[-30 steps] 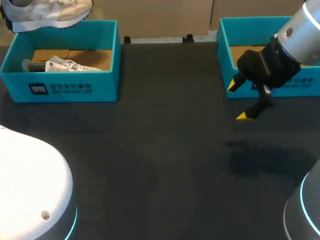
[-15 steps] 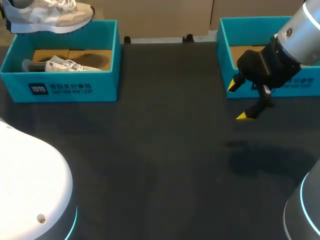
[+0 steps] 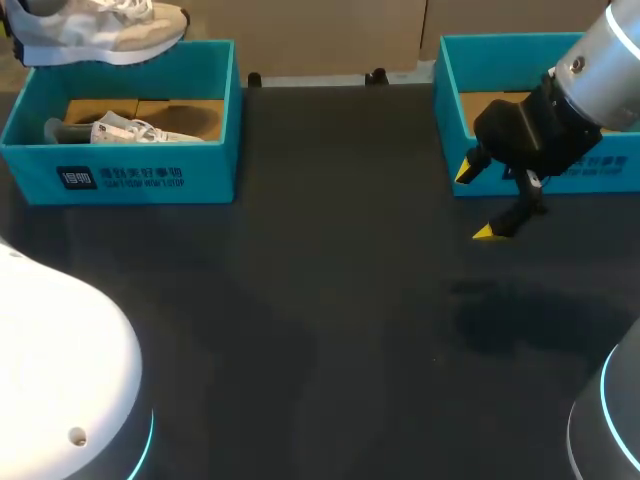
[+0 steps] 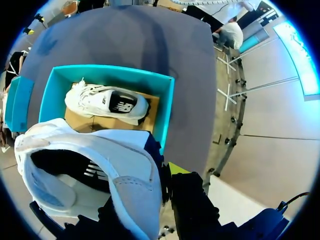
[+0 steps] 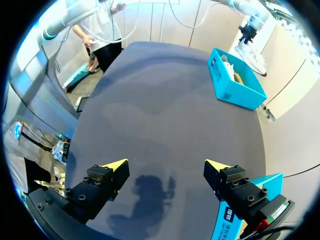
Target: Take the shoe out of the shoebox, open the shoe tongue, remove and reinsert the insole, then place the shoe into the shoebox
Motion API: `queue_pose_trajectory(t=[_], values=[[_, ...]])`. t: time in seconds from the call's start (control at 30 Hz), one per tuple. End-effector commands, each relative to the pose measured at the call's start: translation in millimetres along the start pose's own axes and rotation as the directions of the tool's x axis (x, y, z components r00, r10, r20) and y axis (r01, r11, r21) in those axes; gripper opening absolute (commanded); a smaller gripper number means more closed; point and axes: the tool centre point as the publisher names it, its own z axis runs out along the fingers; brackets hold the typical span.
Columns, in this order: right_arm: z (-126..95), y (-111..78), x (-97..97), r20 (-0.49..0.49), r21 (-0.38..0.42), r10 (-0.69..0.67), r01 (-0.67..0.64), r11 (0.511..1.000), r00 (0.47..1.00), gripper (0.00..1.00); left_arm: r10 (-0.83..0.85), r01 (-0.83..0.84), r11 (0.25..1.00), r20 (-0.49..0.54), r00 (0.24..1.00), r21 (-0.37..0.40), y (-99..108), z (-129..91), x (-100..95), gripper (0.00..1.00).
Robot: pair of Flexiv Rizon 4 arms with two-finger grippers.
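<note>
Shoe (image 3: 95, 35): slight shift above L shoebox (image 3: 215, 160)

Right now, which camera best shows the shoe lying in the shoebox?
The left wrist view: it looks down into the shoebox, so nearly the whole shoe shows. The head view's box wall hides its lower part. In the right wrist view the box is far off, its contents unclear.

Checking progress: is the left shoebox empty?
No, a white shoe lies inside the shoebox, below the lifted shoe.
</note>
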Motion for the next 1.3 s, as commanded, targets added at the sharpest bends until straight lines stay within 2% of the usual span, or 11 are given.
queue_pose_trajectory(t=[0.03, 0.17, 0.8, 1.3], values=[[1, 0.3, -0.4, 0.000, 0.002, 0.001, -0.001, 1.000, 1.000, 1.00, 0.007, -0.007, 1.000, -0.004, 1.000, -0.014, -2, 9, -6.0, 0.00], [1, 0.3, -0.4, 0.000, 0.002, 0.001, -0.001, 1.000, 1.000, 1.00, 0.020, -0.019, 0.999, 0.005, 1.000, -0.041, -4, 15, -10.9, 0.00], [1, 0.3, -0.4, 0.000, 0.002, 0.001, -0.001, 1.000, 1.000, 1.00, 0.056, -0.057, 0.997, -0.026, 0.998, -0.049, -17, 58, -28.4, 0.00], [1, 0.3, -0.4, 0.000, 0.002, 0.001, -0.001, 1.000, 1.000, 1.00, 0.047, -0.048, 0.999, -0.009, 0.999, -0.026, -10, 82, -39.4, 0.00]])
